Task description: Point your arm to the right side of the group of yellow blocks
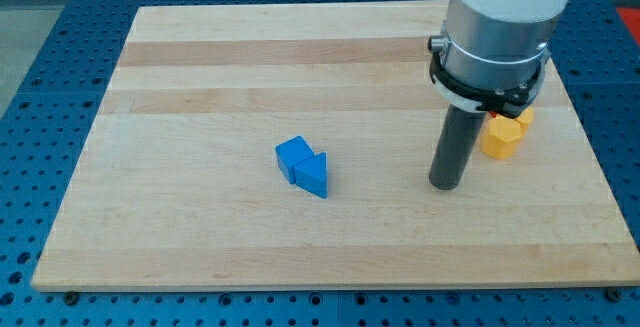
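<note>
Two yellow blocks sit close together at the view's right. The nearer one is a yellow hexagonal block [500, 138]. The second yellow block [523, 117] lies just behind it, partly hidden by the arm, so its shape is unclear. My tip [445, 185] rests on the board to the left of and slightly below the yellow blocks, apart from them. Two blue blocks touch each other near the middle of the board: a blue cube-like block [293, 155] and a blue triangular block [312, 175], well to the left of my tip.
The wooden board [200, 87] lies on a blue perforated table [40, 67]. The arm's grey and white body [497, 37] covers part of the board's upper right.
</note>
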Robot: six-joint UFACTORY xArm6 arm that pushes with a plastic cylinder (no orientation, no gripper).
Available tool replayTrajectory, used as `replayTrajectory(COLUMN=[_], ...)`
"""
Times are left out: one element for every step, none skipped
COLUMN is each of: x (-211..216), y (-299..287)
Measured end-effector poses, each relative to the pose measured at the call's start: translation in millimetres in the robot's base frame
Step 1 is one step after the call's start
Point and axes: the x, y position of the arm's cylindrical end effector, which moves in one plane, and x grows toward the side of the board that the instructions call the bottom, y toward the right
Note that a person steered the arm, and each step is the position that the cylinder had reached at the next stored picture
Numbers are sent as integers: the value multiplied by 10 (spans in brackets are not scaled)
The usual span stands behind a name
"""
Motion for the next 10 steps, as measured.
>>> replayTrajectory(x=[0,0,10,18,14,-99,-307,-457,-531,-532], y=[5,117,466,1106,1550,1779,1813,1814,1778,1762])
